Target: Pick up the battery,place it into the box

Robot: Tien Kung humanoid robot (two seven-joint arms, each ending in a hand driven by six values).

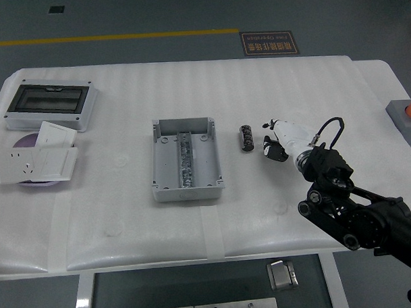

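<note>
The right hand hovers just beside the battery, fingers loosely spread, holding nothing; the grey box sits further left.

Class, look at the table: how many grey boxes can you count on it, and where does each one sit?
2. An open grey box sits at the table's centre, left of the battery. A second grey box with a dark window sits at the far left corner.
</note>
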